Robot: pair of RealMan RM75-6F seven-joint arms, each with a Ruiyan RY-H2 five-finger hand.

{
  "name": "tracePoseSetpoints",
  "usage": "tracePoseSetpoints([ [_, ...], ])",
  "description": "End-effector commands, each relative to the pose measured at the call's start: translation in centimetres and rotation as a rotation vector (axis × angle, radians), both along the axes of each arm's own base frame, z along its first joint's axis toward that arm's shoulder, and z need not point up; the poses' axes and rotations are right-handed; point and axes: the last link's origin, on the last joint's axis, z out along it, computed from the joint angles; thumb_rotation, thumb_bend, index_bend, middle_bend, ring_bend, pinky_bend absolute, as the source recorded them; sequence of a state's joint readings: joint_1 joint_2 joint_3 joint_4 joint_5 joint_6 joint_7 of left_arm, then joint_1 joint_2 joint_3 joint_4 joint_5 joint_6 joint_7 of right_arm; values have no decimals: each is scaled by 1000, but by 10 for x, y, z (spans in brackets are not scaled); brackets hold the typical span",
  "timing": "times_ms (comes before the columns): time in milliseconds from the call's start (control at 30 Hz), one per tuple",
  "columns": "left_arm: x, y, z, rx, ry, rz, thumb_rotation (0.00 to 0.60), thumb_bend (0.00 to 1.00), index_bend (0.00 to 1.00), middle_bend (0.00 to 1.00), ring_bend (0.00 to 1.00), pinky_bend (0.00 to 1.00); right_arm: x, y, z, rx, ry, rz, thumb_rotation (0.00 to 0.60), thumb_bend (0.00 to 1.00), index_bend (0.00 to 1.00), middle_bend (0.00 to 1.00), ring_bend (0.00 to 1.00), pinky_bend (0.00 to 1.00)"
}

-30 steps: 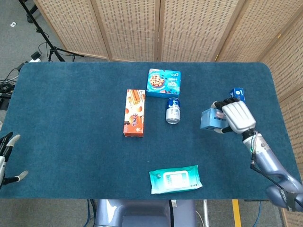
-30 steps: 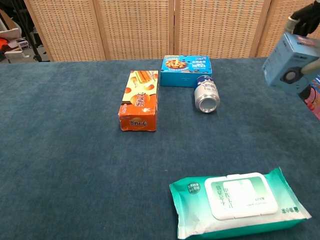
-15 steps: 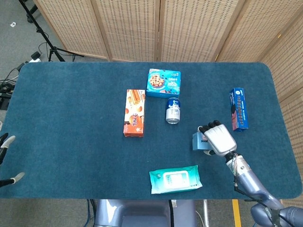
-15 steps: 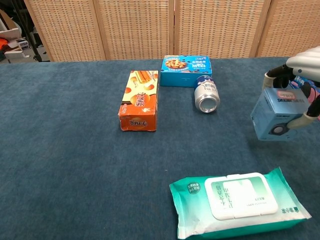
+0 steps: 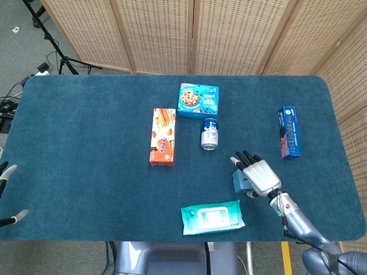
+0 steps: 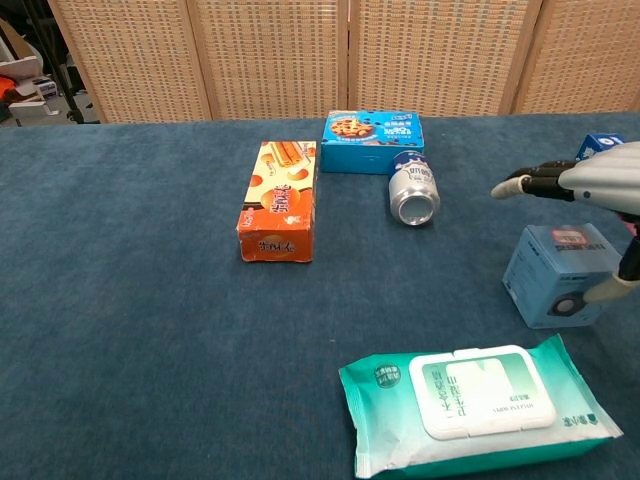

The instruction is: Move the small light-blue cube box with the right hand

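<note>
With the light-blue cube box [image 6: 556,273] down on the worktop [image 6: 130,330], right hand [image 6: 590,185] hovers above, fingers [image 6: 528,184] apart, likely releasing.

Lab or studio: tripod legs [image 5: 54,54], floor cables [image 5: 10,103], screen partition [image 5: 195,34].

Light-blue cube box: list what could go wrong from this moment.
1. The right hand is spread above the light-blue cube box with a thumb still beside its lower right corner; pulling away could drag or tip the box.
2. The box sits close to the wet wipes pack; a nudge toward the front could push it onto the pack.
3. In the head view the hand covers much of the box, so its resting pose is hard to confirm from there.
</note>
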State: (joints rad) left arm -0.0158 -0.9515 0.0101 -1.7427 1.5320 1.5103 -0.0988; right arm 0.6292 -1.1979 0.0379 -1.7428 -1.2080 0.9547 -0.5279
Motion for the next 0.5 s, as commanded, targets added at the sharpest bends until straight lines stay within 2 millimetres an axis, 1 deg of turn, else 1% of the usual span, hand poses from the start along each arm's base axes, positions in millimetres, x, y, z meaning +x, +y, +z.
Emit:
tracePoseSetpoints([
  [33,0,0,0,0,0,-2,600,0,0,0,0,0,9,4,7,-2,-9,30,600,0,5,0,0,183],
  [167,1,-1,0,1,0,-5,600,0,0,0,0,0,16,7,10,8,-3,66,600,0,5,0,0,171],
  [233,1,-1,0,1,0,-7,600,0,0,0,0,0,19,7,8,17,21,91,600,0,5,0,0,167],
  [367,1,-2,1,5,-2,-8,600,0,0,0,0,0,18,-4,-4,13,121,146,600,0,5,3,0,167],
  [467,-1,-2,3,9,-5,-3,600,0,0,0,0,0,15,-9,-11,14,157,132,600,0,17,63,0,167],
  [500,-1,-1,3,10,-6,-1,600,0,0,0,0,0,13,-10,-13,17,169,127,600,0,30,102,10,167],
])
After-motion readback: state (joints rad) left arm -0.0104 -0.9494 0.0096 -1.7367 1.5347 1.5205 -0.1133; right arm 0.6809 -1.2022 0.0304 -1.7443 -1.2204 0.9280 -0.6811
